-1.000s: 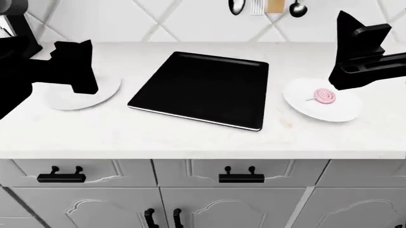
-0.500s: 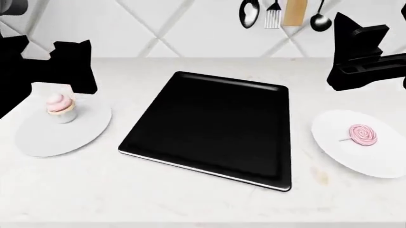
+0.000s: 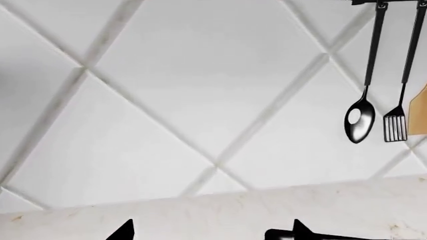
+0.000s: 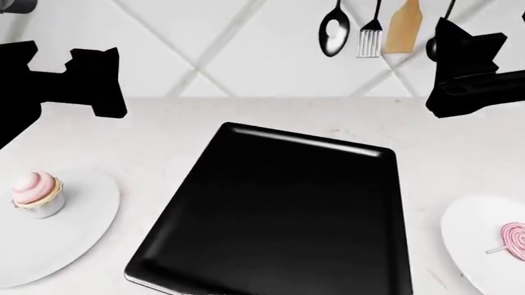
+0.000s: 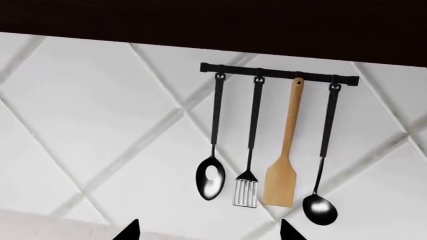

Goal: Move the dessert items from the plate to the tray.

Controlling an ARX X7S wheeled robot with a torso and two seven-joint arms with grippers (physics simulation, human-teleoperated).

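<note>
On the white tabletop (image 4: 271, 110) nothing has been moved yet: the black tray (image 4: 279, 215) lies bare in the middle, the cupcake (image 4: 36, 193) sits on the left plate (image 4: 74, 239), the lollipop (image 4: 515, 238) on the right plate (image 4: 471, 243) at the view's edge. Both arms hang high back from the backsplash, well clear. Left claw (image 3: 212, 231) and right claw (image 5: 208, 231) show tips spread wide, empty. Open room surrounds the tray's low rim.

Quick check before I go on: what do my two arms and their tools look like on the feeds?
Both are flat black, blocky silhouettes with no visible cables, markings or colour accents. In the head view the left tool is a boxy block with a notched top edge; the right tool rises to pointed tips above a thick bar-like link. Each wrist view shows only two small black pointed fingertips at its lower edge.
</note>
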